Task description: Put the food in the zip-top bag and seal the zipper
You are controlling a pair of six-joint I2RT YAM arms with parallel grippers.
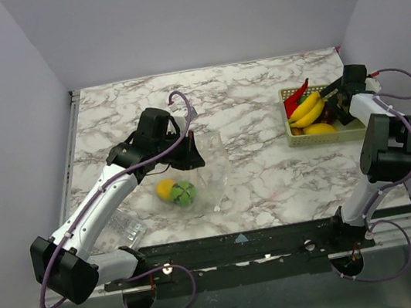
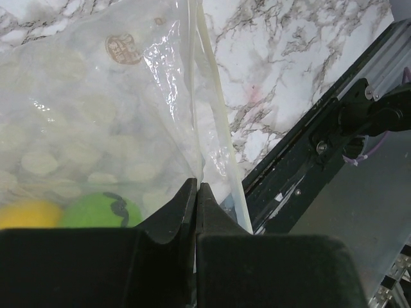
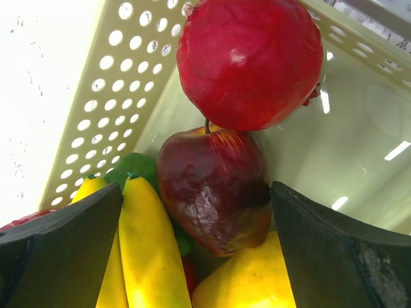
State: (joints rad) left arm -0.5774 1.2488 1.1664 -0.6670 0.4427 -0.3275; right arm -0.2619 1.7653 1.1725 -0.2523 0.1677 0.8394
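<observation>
The clear zip-top bag (image 1: 210, 170) lies at the table's middle with a yellow fruit (image 1: 166, 189) and a green fruit (image 1: 184, 194) inside. My left gripper (image 1: 190, 156) is shut on the bag's edge. In the left wrist view my left gripper (image 2: 196, 186) pinches the plastic beside the pale zipper strip (image 2: 212, 96), and the green fruit (image 2: 96, 208) shows through the bag (image 2: 96, 96). My right gripper (image 1: 332, 101) is open inside the basket (image 1: 328, 138). In the right wrist view its fingers straddle a dark red apple (image 3: 212, 192) without closing on it.
The basket wall (image 3: 109, 83) also holds a red pomegranate (image 3: 250, 61), yellow bananas (image 3: 151, 256), a yellow fruit (image 3: 250, 285) and a red chili (image 1: 296, 96). A small crinkly packet (image 1: 127, 227) lies near the left arm's base. The table's front rail (image 2: 308, 167) is close to the bag.
</observation>
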